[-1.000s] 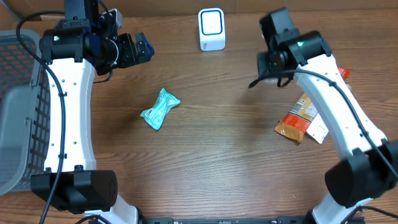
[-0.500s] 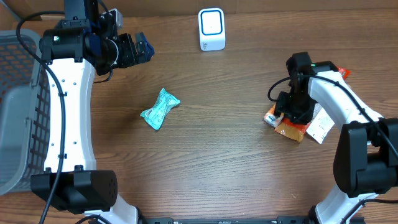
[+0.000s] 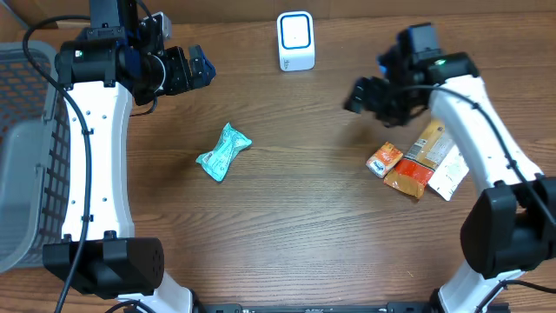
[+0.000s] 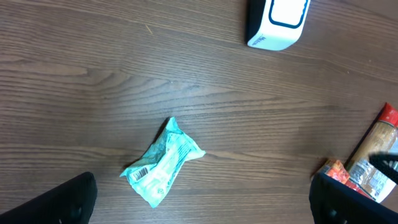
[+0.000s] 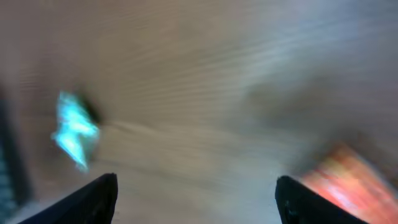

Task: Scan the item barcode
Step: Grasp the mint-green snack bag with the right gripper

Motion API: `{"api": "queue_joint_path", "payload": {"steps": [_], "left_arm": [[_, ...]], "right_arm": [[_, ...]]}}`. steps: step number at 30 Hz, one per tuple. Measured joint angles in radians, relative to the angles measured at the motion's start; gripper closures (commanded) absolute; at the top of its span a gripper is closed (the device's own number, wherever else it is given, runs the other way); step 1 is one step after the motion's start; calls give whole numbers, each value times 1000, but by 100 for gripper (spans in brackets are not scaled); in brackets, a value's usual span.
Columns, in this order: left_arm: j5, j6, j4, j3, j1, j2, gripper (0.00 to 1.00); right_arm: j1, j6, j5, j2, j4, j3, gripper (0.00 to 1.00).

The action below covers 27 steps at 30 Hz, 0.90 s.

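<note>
Right end effector (image 5: 196,186): fingers wide apart, nothing between them. It hangs over bare table (image 3: 304,226), between the scanner (image 3: 296,41) and the pile of snack packs (image 3: 421,165) at the right edge. The right wrist view is smeared, so the teal blur at its left is probably the teal packet (image 3: 223,151).

Left end effector (image 4: 202,185): fingers also apart and empty, held high near the far left of the table.

Teal packet: flat on the table, well apart from both arms, in front and to the left of the scanner. Its barcode (image 4: 143,172) faces up at the near end.

Judged step: selecting and picking; no item is in hand.

Next move calls for descending on one item, gripping clear of the barcode, then turning the code toward the scanner face.
</note>
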Motion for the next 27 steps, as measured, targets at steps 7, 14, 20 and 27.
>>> {"api": "queue_joint_path", "payload": {"steps": [7, 14, 20, 27], "left_arm": [[0, 0, 0, 0, 0, 0, 0], [0, 0, 0, 0, 0, 0, 0], [0, 0, 0, 0, 0, 0, 0], [0, 0, 0, 0, 0, 0, 0]], "right_arm": [[247, 98, -53, 32, 412, -101, 17], [341, -7, -135, 219, 505, -39, 20], [311, -186, -170, 399, 290, 261, 20], [348, -336, -204, 490, 278, 365, 20]]}}
